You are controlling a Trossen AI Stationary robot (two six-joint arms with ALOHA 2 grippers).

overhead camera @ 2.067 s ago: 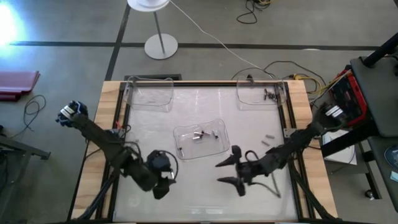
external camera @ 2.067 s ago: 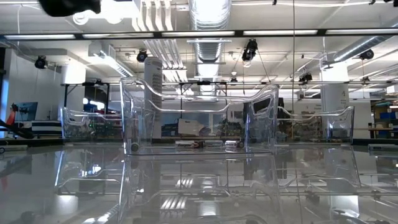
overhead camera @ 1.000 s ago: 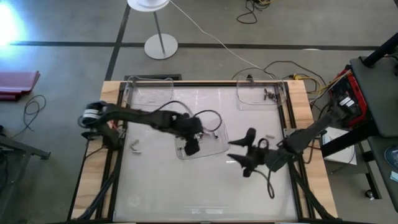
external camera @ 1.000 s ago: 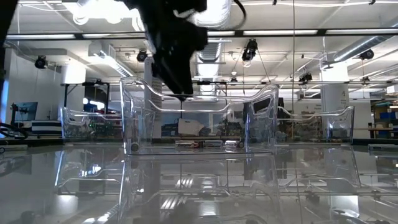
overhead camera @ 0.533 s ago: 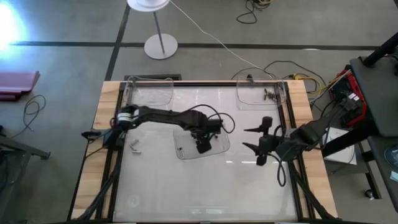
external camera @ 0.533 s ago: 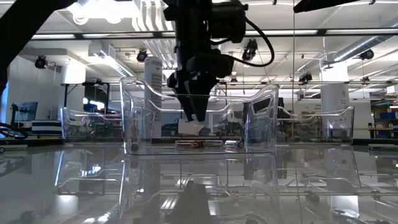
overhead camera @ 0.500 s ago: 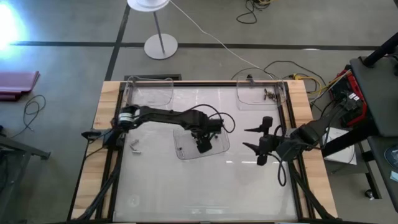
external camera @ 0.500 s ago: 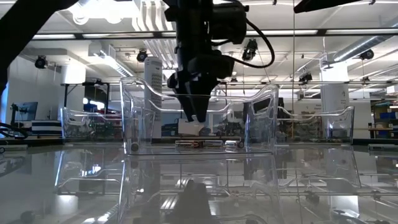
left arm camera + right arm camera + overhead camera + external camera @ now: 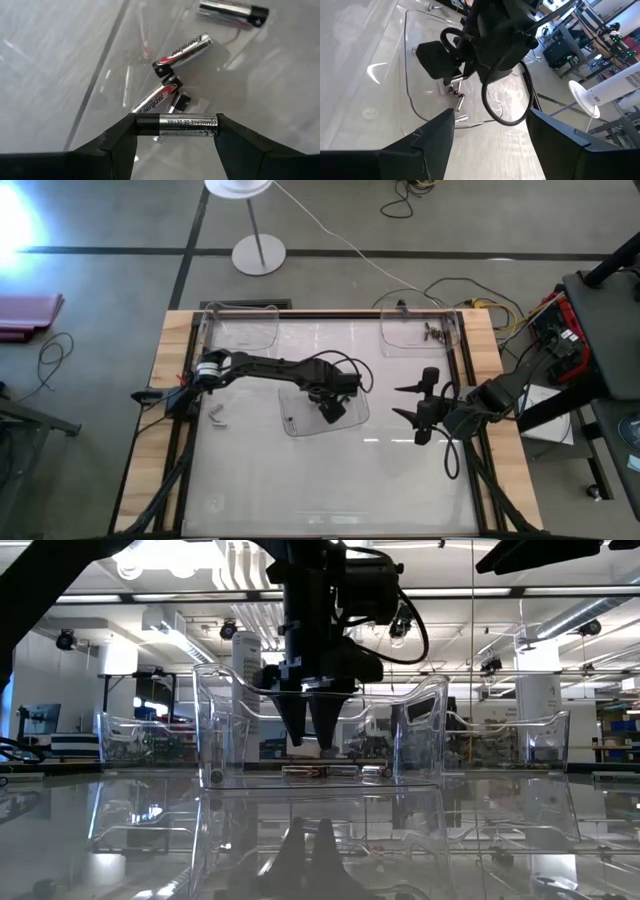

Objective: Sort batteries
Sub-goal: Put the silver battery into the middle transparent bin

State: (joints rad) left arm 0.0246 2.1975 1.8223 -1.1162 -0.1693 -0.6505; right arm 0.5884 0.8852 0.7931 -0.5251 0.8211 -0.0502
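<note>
Over the middle tray (image 9: 296, 420), the left gripper (image 9: 176, 131) clamps a battery (image 9: 177, 125); the right gripper (image 9: 412, 402) hangs open nearby.

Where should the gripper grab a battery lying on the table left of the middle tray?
Grip the loose battery across its round middle, coming straight down. It lies flat on the table with another battery close beside it, so the fingers must straddle only its narrow width. Its exact angle is hard to read.
</note>
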